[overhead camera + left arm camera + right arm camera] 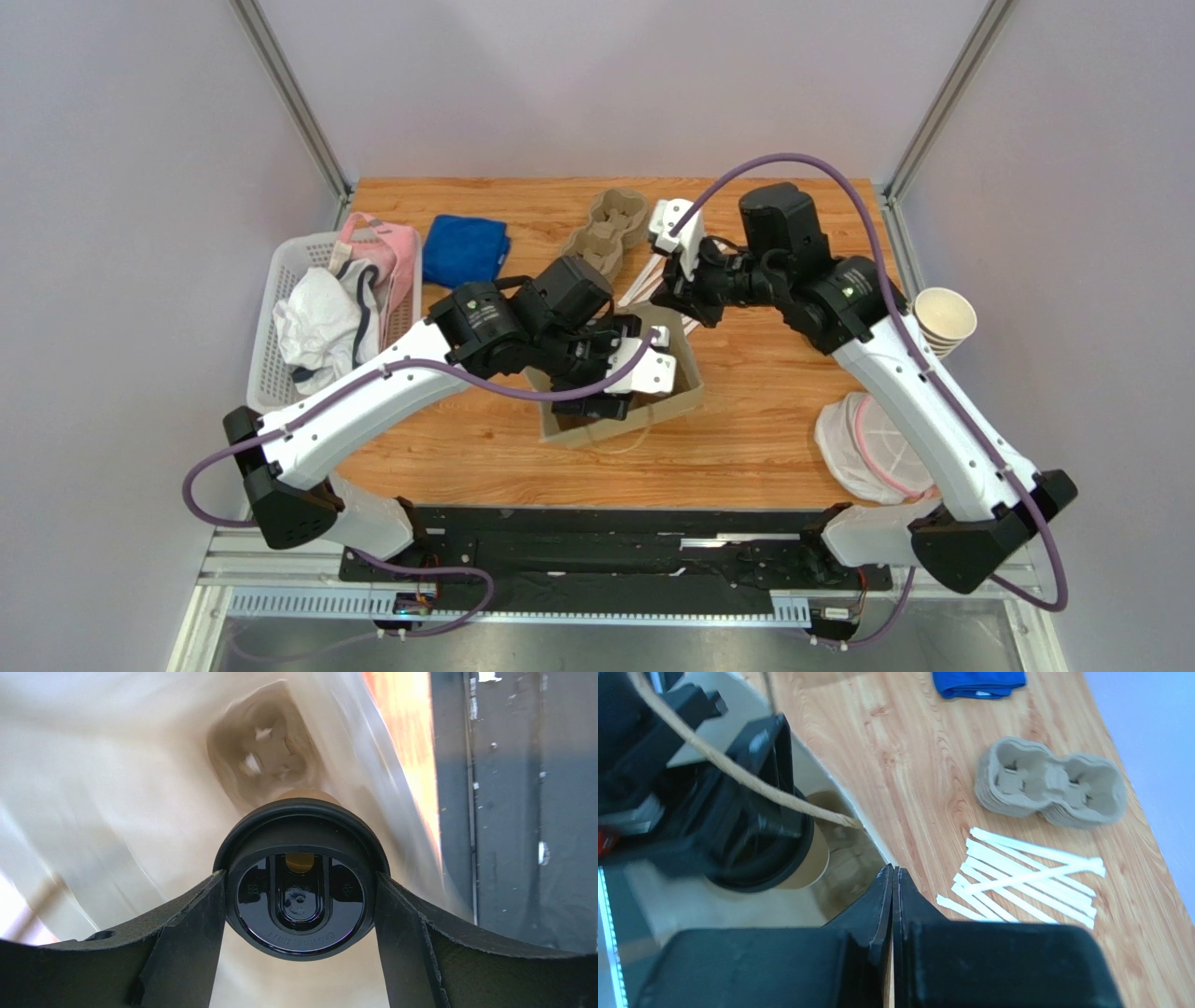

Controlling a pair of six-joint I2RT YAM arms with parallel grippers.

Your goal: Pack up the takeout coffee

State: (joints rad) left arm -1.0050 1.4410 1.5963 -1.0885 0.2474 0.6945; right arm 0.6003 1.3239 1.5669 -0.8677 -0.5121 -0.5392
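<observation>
At the left edge of the overhead view, a white basket (274,301) held crumpled cloths. A blue cloth (464,249) lay on the table (786,406) just right of it. In the middle, the left gripper (300,882) reached down into the open paper bag (685,402). Its fingers (186,931) clamped the takeout coffee (300,910) by its black lid from both sides, so the cup was inside the bag. It hung above the bag's floor. Above the bag in the frame sat a cardboard cup tray (606,231), with white paper sticks (1025,878) beside it. The right gripper (892,875) was at the bag's upper right rim, its fingers pressed together with no gap, apparently pinching the paper edge. At the right edge stood a stack of lidless cups (943,319), and a white-and-pink mesh bundle (867,451) lay at the lower right.
</observation>
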